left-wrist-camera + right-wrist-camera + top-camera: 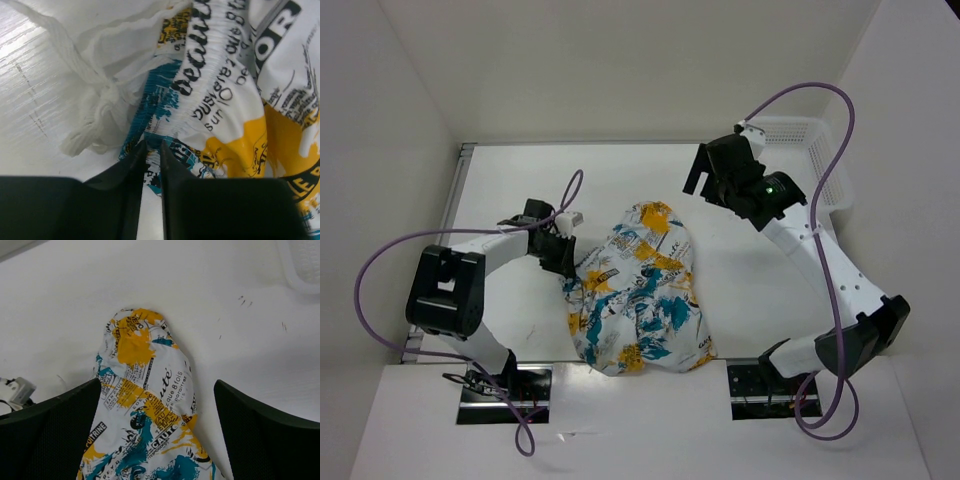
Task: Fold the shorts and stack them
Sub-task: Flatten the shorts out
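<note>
A: The left fingers (pixel 170 172) are closed on what?
B: An edge of the printed shorts (pixel 638 290) is pinched. The right fingers (pixel 60 430) are spread wide, nothing held. The shorts are laid crumpled on the table (pixel 520 180).

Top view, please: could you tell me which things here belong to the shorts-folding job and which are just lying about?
Job: shorts; left gripper, pinching their edge; right gripper, open, holding nothing.
Lying about: white basket, far right corner.
</note>
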Robot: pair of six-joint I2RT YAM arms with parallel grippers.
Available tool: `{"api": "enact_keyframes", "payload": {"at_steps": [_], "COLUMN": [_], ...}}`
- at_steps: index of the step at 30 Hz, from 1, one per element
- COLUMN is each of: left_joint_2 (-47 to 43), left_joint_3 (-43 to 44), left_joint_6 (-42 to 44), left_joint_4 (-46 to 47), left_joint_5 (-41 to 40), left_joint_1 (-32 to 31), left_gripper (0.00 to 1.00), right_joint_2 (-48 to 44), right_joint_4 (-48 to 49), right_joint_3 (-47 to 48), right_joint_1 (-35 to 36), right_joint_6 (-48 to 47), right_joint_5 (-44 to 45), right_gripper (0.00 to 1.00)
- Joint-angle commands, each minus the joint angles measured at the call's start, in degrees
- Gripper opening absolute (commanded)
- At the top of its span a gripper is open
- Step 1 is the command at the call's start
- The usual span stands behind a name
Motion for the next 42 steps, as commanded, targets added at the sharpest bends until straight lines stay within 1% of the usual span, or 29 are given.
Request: {"api": "enact_keyframes", "payload": {"at_steps": [1, 2, 4, 6, 7, 8, 9, 10, 11, 12, 14, 17, 18, 20, 22, 25, 26, 28, 29, 30, 31, 32, 33, 34, 35, 36, 37, 38, 42], "left_joint_2": [1.42, 2.21, 2.22, 2.22, 0.39, -0.67, -1.82, -4.26, -5.42, -7.43, -7.98, -6.49, -5.96, -5.96, -5.96, -3.06, -2.54, -1.48, -0.61, -0.07, -0.07, -0.07, -0.59, -0.60, -2.16, -2.70, -3.31, -3.84, -4.38], "left_joint_3": [1.77, 4.21, 6.95, 11.07, 11.88, 11.88, 11.88, 10.58, 9.26, 7.51, 2.86, -0.24, -0.94, -2.79, -3.93, -3.94, -3.94, -2.63, -1.57, 1.48, 3.34, 5.45, 8.08, 14.02, 17.39, 20.81, 24.24, 30.80, 42.96], "left_joint_6": [0.36, 0.36, 0.36, 0.36, 0.36, 0.36, 0.36, 0.36, 0.36, 0.36, 0.36, 0.36, 0.36, 0.36, 0.36, 0.36, 0.36, 0.36, 0.36, 0.36, 0.36, 0.36, 0.36, 0.36, 0.36, 0.36, 0.36, 0.36, 0.36], "left_joint_4": [0.37, -0.26, -2.19, -5.16, -6.14, -6.85, -7.47, -8.08, -8.09, -7.56, -6.07, -4.75, -4.22, -2.47, -0.89, 0.43, 0.96, 0.36, -0.95, -1.84, -2.72, -4.55, -5.70, -6.58, -7.90, -7.91, -7.91, -7.91, -3.79], "left_joint_5": [-1.12, -1.93, -2.55, -3.08, -3.86, -3.87, -2.65, -1.77, 0.50, 1.57, 3.06, 2.54, 0.98, -0.52, -0.53, -0.01, 0.00, -1.49, -2.37, -3.16, -3.69, -4.74, -5.45, -5.45, -5.45, -4.84, -3.71, -0.74, 8.85], "left_joint_1": [-0.04, -0.04, 2.05, 2.68, 3.64, 4.69, 4.70, 5.23, 5.23, 5.23, 2.70, -0.21, -1.35, -1.36, -1.36, -1.36, -1.36, -1.36, -1.36, -1.36, 0.73, 1.71, 2.76, 5.12, 6.45, 7.68, 10.04, 10.94, 11.56], "left_gripper": [0.23, 0.12, 0.00, 0.00, 0.00, 0.03, 0.14, 0.43, 0.64, 0.82, 0.92, 0.92, 0.91, 0.90, 0.87, 0.77, 0.64, 0.48, 0.35, 0.12, 0.02, 0.00, 0.00, 0.00, 0.00, 0.00, 0.00, 0.00, 0.00], "right_joint_2": [-2.47, -2.47, -1.15, -1.15, -0.62, -0.62, -0.62, -0.10, -0.09, -0.09, -0.09, -0.09, -0.09, 0.43, 0.44, 1.05, 1.05, 1.05, 1.05, 1.05, 1.05, 1.05, 1.05, 1.05, 1.05, 1.05, 1.05, 1.05, 1.58], "right_joint_4": [7.17, 7.69, 8.31, 8.84, 9.36, 9.37, 9.37, 9.37, 9.37, 9.37, 9.98, 11.21, 11.22, 11.74, 11.74, 11.74, 12.26, 12.88, 12.89, 12.89, 13.58, 13.59, 13.59, 14.11, 14.12, 14.12, 14.12, 14.81, 16.04], "right_joint_3": [-0.31, 0.21, 0.83, 1.36, 1.97, 1.98, 1.98, 1.98, 1.45, 1.45, -0.12, -1.36, -1.36, -1.36, -1.36, -1.36, -1.36, -1.36, -1.89, -1.89, -1.89, -2.41, -2.42, -2.42, -1.72, -1.71, -1.71, -1.71, -0.48], "right_joint_1": [0.13, 0.13, 0.13, 0.13, 0.13, -0.39, -0.40, -0.40, -0.92, -0.93, -1.63, -3.12, -3.73, -4.26, -4.27, -4.97, -5.66, -6.20, -6.81, -7.60, -7.61, -8.39, -8.92, -9.62, -9.63, -11.19, -11.82, -12.61, -17.35], "right_joint_6": [-1.15, -1.15, -1.68, -2.91, -2.91, -3.43, -3.44, -4.05, -4.06, -4.06, -4.06, -4.58, -4.58, -5.19, -5.89, -6.43, -6.43, -7.04, -7.04, -7.04, -7.04, -7.04, -7.57, -7.57, -7.57, -7.57, -7.57, -7.57, -5.91], "right_joint_5": [-0.75, -1.37, -1.37, -1.90, -1.90, -1.90, -1.90, -1.90, -1.90, -1.90, -2.52, -4.97, -5.50, -6.64, -6.65, -7.87, -7.88, -8.40, -9.10, -9.11, -10.59, -10.60, -11.56, -11.57, -12.18, -12.88, -13.50, -15.16, -20.09], "right_gripper": [0.98, 0.99, 0.99, 0.99, 0.99, 0.99, 0.99, 0.99, 0.99, 0.99, 0.99, 0.99, 0.99, 0.99, 0.99, 0.99, 0.99, 0.99, 0.99, 0.99, 0.99, 0.99, 0.99, 0.99, 0.99, 0.99, 0.99, 0.99, 0.99]}}
